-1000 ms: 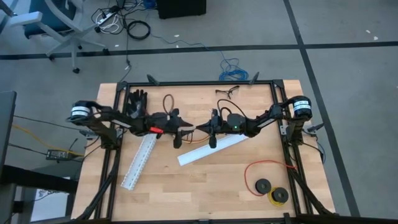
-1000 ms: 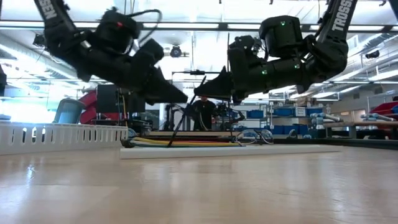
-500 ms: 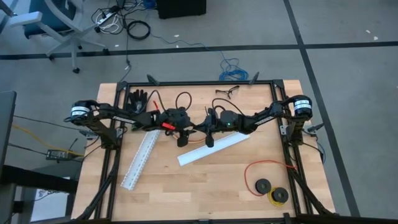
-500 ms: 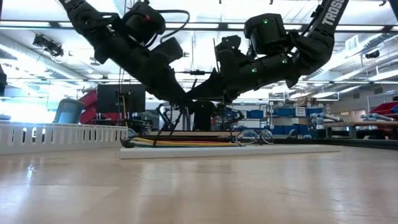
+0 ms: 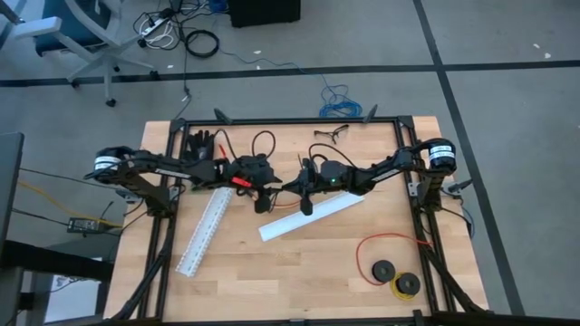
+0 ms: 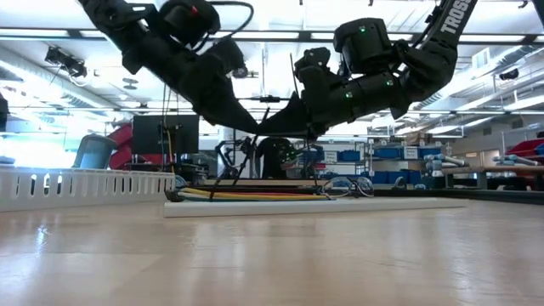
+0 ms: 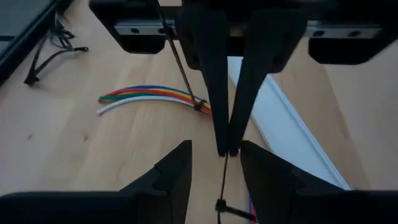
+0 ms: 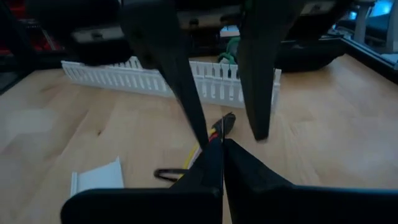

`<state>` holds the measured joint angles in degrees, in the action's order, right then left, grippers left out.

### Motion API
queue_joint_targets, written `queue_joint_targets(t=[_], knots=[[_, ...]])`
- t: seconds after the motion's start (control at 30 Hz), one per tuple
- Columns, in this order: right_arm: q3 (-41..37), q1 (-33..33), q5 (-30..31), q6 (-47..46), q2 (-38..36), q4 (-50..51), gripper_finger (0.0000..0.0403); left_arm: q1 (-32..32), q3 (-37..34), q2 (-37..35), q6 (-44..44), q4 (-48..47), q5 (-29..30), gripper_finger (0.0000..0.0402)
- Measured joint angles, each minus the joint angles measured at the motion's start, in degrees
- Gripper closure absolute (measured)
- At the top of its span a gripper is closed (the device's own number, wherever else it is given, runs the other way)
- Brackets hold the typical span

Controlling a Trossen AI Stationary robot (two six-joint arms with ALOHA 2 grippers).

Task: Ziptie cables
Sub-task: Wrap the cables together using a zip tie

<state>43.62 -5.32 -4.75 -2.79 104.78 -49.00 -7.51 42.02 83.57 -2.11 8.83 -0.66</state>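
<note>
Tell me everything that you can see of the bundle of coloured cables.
The cables are a loose bundle of thin wires, white, green, yellow, red and blue, lying flat on the wooden table beside a white plastic channel. They fan apart at one end. A dark zip tie wraps the bundle, its thin tail rising toward the right gripper. The left gripper hovers above, open.

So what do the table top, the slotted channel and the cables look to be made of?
Table top: pale wood, likely butcher block; jointed strips with grain show. Slotted channel: white plastic, matte, judging by its thin uniform teeth. Cables: smooth coloured insulation, probably plastic over wire.
</note>
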Motion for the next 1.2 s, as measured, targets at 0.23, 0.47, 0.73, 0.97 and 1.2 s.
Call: queue_joint_targets(t=[0.23, 0.47, 0.73, 0.97, 1.2], knots=[[0.0, -0.11, -0.64, 0.0, -0.03, -0.48, 0.0403, 0.0, 0.01, 0.59, -0.5, -0.49, -1.82, 0.0254], [0.04, -0.17, -0.92, 0.0, -0.03, -1.31, 0.0403, 0.0, -0.03, 1.57, 0.65, 1.68, -2.43, 0.0255], [0.07, -0.17, -0.94, 0.0, -0.03, -1.71, 0.0403, 0.0, -0.04, 1.59, 0.6, 2.09, -2.58, 0.0311], [0.04, -0.2, -0.96, -0.02, -0.03, -1.72, 0.0403, -0.02, -0.14, 1.62, -0.64, 1.28, -2.03, 0.0391], [0.04, -0.2, -0.9, 0.0, -0.6, -1.22, 0.0391, -0.02, -0.13, 1.61, -0.66, 0.97, -2.04, 0.0399]])
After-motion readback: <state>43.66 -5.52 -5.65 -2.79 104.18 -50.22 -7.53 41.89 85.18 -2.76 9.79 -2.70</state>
